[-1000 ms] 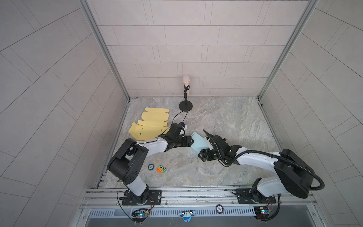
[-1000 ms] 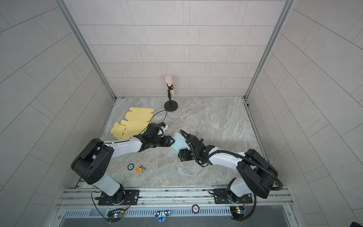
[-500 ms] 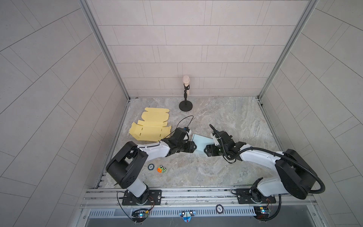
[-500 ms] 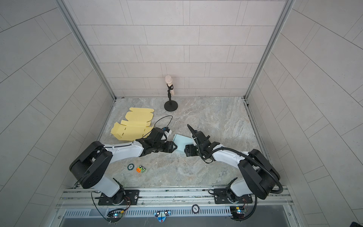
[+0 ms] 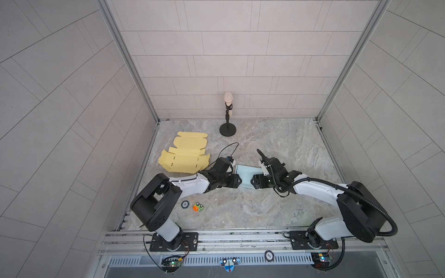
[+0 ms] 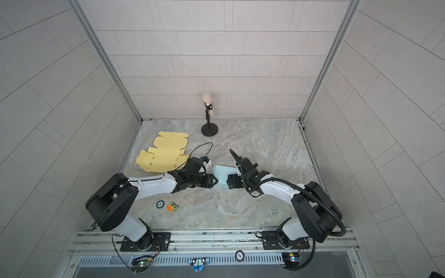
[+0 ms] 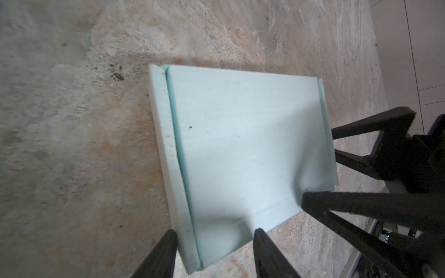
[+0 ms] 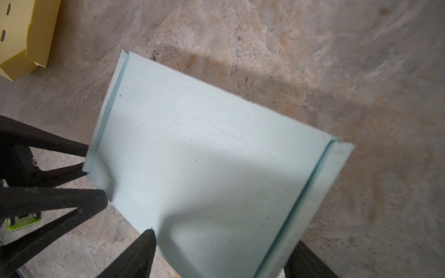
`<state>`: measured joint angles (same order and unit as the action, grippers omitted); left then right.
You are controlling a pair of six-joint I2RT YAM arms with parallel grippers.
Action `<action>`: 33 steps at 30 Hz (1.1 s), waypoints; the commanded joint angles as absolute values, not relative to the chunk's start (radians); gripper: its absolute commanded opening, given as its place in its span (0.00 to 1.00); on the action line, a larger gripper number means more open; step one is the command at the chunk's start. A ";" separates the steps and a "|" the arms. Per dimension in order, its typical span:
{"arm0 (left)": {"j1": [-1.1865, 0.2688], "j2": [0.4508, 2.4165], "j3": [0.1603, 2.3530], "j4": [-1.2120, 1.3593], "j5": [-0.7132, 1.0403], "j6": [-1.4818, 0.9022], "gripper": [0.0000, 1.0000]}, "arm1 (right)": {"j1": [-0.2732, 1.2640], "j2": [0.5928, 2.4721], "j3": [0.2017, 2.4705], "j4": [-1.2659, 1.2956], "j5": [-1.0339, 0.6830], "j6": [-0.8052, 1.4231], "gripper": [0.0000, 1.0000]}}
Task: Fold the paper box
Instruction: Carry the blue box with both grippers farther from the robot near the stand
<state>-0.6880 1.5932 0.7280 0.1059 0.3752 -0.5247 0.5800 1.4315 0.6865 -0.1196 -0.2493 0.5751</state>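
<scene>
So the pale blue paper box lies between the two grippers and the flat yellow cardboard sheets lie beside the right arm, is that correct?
No: the flat yellow cardboard sheets lie beside the left arm, as both top views show. The pale blue paper box lies between the left gripper and right gripper.

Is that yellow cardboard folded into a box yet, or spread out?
Spread out. The yellow cardboard lies flat on the table, flaps and slots all showing, no walls raised.
</scene>
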 commanded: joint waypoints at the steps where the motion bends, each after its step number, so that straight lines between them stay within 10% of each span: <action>1: -0.696 1.604 0.781 0.129 0.387 -0.522 0.54 | 0.566 1.440 0.719 -0.114 -0.249 0.560 0.83; 33: -0.670 2.029 1.345 0.072 0.410 -0.548 0.52 | 0.302 1.776 1.130 -0.181 -0.335 0.449 0.82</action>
